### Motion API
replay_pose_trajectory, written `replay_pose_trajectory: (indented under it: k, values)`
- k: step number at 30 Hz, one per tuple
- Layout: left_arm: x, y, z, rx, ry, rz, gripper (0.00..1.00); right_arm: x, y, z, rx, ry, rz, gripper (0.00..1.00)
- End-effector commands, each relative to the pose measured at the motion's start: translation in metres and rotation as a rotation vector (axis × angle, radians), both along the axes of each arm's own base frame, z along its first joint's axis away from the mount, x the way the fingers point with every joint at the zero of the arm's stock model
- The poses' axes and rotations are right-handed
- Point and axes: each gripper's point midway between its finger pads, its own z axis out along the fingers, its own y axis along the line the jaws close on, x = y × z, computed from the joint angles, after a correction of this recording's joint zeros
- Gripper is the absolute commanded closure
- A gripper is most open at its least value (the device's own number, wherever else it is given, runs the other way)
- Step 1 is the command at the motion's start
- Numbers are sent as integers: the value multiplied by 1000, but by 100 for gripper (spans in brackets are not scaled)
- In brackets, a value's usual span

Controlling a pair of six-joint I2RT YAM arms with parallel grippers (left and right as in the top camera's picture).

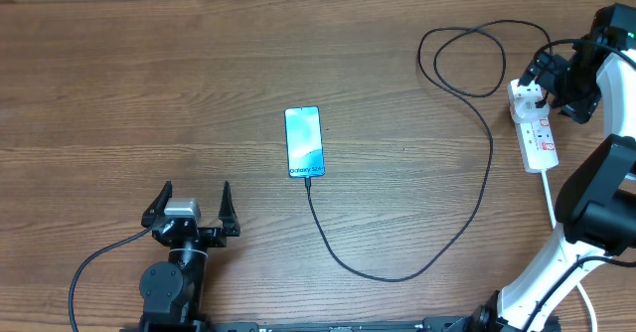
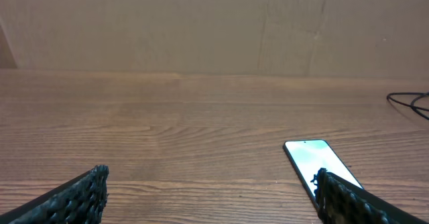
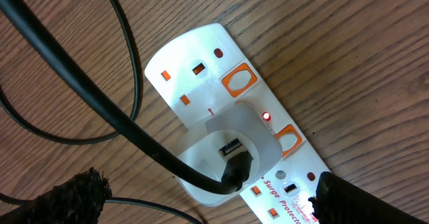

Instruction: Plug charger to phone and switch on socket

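The phone (image 1: 305,141) lies flat mid-table with its blue screen lit; it also shows in the left wrist view (image 2: 312,158). The black charger cable (image 1: 483,188) meets the phone's near end, curves right and loops back to the white socket (image 1: 538,131). In the right wrist view the cable's black plug (image 3: 236,169) sits in a white adapter (image 3: 201,153) on the socket (image 3: 201,49), and a small red light (image 3: 267,116) glows beside it. My right gripper (image 3: 209,207) is open just above the adapter, also seen overhead (image 1: 538,78). My left gripper (image 1: 190,205) is open and empty, near-left of the phone.
The socket's thick white cord (image 1: 550,198) runs toward the near edge past my right arm's base. The cable's loop (image 1: 459,59) lies at the far right. A plain wall (image 2: 214,23) backs the wooden table (image 1: 149,83).
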Motion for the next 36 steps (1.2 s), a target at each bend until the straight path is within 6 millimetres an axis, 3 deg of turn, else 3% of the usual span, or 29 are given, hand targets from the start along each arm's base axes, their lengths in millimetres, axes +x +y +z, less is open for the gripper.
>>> replay_pose_trajectory:
  k: [1, 6, 9, 13, 16, 21, 22, 25, 27, 28, 33, 36]
  values:
    - [0, -1, 1, 24, -8, -8, 0, 2, -3, 3, -4, -11, 1, 0]
    - [0, -1, 1, 24, -8, -8, 0, 6, 9, 15, -13, -34, 28, 0]
    - [0, -1, 1, 24, -8, -8, 1, 12, 28, 51, -40, -110, 69, 0]
    - [0, -1, 1, 25, -8, -8, 0, 12, 70, 117, -80, -254, 154, 0]
    - [0, -1, 1, 25, -8, -8, 0, 5, 103, 163, -100, -357, 221, 0]
    - [0, -1, 1, 25, -8, -8, 0, -14, 151, 218, -110, -492, 322, 0]
    - [0, -1, 1, 25, -8, -8, 0, -18, 157, 226, -122, -510, 332, 0]
    - [0, -1, 1, 24, -8, -8, 0, -29, 143, 245, -263, -526, 279, 2]
    - [0, -1, 1, 25, -8, -8, 0, -37, 139, 250, -298, -530, 263, 12]
    - [0, -1, 1, 24, -8, -8, 0, -42, 138, 248, -300, -519, 262, 0]
    - [0, -1, 1, 24, -8, -8, 0, -65, 141, 208, -272, -424, 282, 0]
    - [0, -1, 1, 24, -8, -8, 0, -66, 154, 183, -207, -466, 318, 0]
